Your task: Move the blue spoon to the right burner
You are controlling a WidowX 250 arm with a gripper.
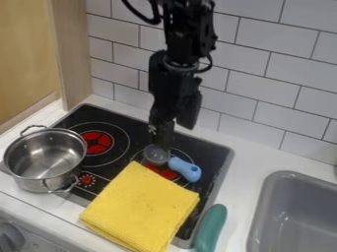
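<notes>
- so the black metal gripper (160,142) hangs just beyond the folded yellow cloth (141,204), can't tell if it's gripping
- blue-handled spoon with round grey bowl (185,169) is by the cloth's far edge, over the red-centred right burner (169,174)
- shiny two-handled steel pot (45,160), left of cloth

Looks down at a slant from above and in front of the stove (212,158), facing the tiled wall (283,74) behind it; set fairly near, reaching across the stove from side to side and on to part of the sink (260,211) just right of it
</notes>
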